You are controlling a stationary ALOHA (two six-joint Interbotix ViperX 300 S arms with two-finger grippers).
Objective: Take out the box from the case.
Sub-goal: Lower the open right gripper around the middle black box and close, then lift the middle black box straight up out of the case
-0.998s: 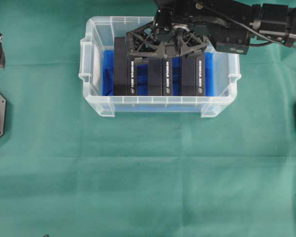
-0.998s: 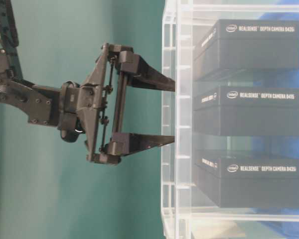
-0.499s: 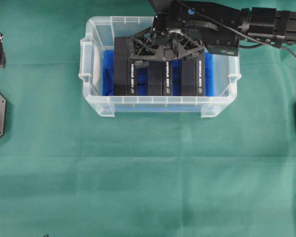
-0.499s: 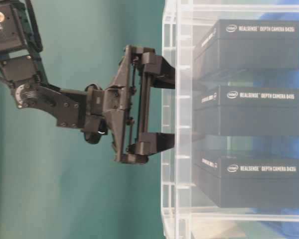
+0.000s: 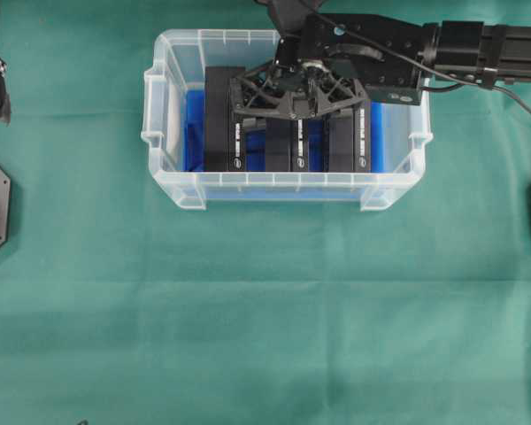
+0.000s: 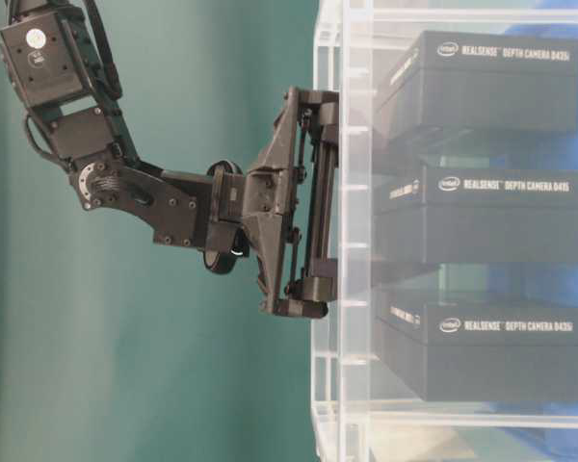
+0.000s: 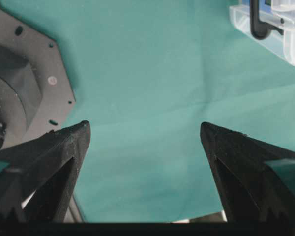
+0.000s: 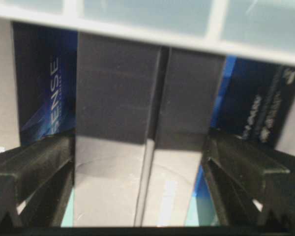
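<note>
Green cloth-covered table (image 5: 248,301), clear case (image 5: 168,133) resting on it toward the far edge

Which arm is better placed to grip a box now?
The right gripper: its open jaws straddle the middle box inside the case. The left gripper hovers open over bare cloth, away from it.

Three boxes (image 5: 291,142) side by side in case (image 5: 173,181); right end effector (image 5: 297,124) straddling middle one
</note>
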